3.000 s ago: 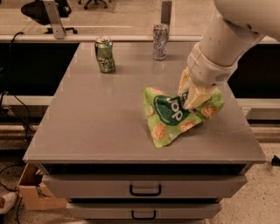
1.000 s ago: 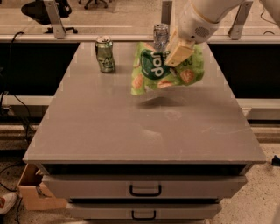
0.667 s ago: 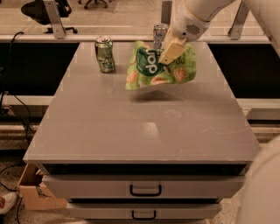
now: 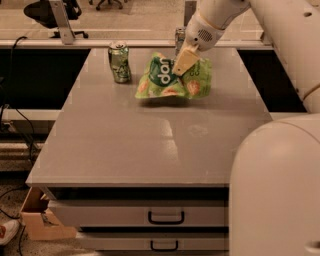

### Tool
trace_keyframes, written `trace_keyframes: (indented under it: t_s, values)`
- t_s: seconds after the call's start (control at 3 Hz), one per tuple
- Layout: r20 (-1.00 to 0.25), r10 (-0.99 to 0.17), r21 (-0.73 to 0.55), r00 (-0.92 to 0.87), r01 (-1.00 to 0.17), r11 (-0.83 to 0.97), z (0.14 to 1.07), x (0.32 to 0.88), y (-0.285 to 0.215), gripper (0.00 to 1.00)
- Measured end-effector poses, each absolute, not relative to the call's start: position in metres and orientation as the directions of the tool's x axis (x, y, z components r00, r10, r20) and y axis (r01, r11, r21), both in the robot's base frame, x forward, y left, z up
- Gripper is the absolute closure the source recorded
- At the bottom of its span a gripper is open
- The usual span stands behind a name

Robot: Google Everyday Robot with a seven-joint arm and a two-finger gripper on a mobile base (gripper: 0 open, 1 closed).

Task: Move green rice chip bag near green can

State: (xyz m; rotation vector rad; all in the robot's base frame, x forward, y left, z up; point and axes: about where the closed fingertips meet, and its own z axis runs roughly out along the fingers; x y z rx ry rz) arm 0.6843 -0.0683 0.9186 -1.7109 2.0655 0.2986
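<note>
while the white arm [image 4: 220, 15] reaches in from the upper right of the frame, its gripper [image 4: 182, 66] is clamped on the upper middle of the green rice chip bag [image 4: 167, 82]. the bag spreads out below and to both sides of the cream fingers [image 4: 185, 59], low over the grey table [image 4: 125, 145]; whether it touches the tabletop cannot be told. the green can [image 4: 120, 61] stands upright just left of the bag, apart from it. a silver can [image 4: 179, 36] shows partly behind the gripper.
</note>
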Motion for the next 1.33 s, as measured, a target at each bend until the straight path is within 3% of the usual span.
trace_keyframes:
  t_s: [1.33]
  values:
    - [-0.524,-0.82,0.029,-0.232,-0.967,0.255,0.889,0.719,-0.009,1.0]
